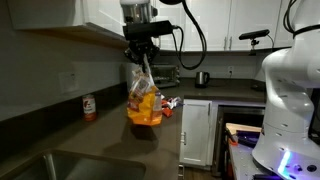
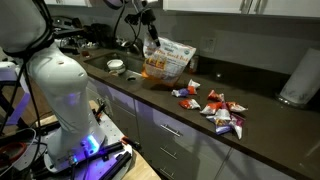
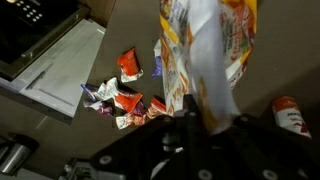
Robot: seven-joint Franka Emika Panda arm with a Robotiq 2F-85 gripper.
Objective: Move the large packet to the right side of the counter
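The large packet [image 1: 144, 96], a crinkly clear bag with orange-yellow contents and red and white print, hangs from my gripper [image 1: 141, 54] above the dark counter [image 1: 100, 135]. It also shows in an exterior view [image 2: 166, 60], where its lower edge is close to the counter [image 2: 260, 112]; I cannot tell if it touches. In the wrist view the bag [image 3: 205, 50] runs down from my shut fingers [image 3: 212, 122], which pinch its top.
Several small red-white packets [image 2: 210, 105] lie in a heap on the counter; they also show in the wrist view [image 3: 122, 92]. A sink [image 1: 70, 168] is set in the counter. A red-labelled bottle [image 1: 89, 107] stands by the wall. A round white bowl [image 2: 116, 67] lies in the sink near the bag.
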